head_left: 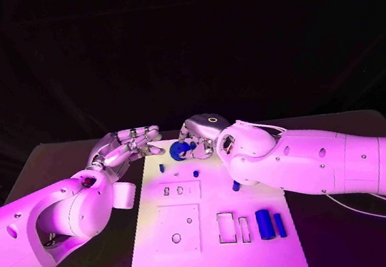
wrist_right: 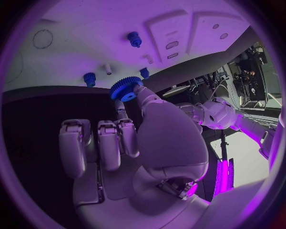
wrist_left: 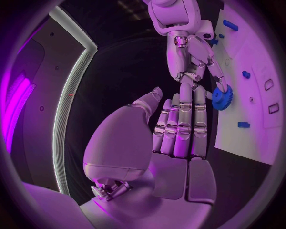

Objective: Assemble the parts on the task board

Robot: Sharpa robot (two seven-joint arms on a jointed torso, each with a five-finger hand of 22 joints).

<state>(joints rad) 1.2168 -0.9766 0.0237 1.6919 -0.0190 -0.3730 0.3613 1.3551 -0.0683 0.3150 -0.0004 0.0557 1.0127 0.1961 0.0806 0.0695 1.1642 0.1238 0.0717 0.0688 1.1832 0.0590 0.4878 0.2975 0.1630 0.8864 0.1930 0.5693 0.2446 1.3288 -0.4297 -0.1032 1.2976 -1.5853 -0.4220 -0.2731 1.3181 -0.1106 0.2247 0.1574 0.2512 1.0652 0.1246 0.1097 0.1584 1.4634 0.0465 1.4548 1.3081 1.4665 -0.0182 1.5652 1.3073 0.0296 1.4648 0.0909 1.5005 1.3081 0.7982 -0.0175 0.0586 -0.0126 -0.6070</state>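
My right hand is at the far end of the task board, pinching a blue gear between thumb and a fingertip. In the right wrist view the gear sits right at the thumb tip, toothed rim and centre bore both plain; my other fingers lie loosely curled beside it, not touching it. The gear seems held just above the board's far edge; can't tell if it touches the surface.

My left hand is just across from it, by the board's far left corner. It holds nothing: fingers straight and side by side, thumb out to the side, palm bare. Left fingertips are close to the right hand's, w/ a small gap btwn them.

Other parts on the board: a short blue peg and a small blue knob near the far end, a blue piece partly hidden under my right forearm, and two blue bars lying side by side near the right edge, the thicker one on the left, the thinner one on the right. Right wrist view also shows a blue stud and a small blue knob standing on the board.

Board has recessed outlines: two small slots, a round hole and two upright rectangular pockets just left of the bars. No readable writing or labels anywhere.
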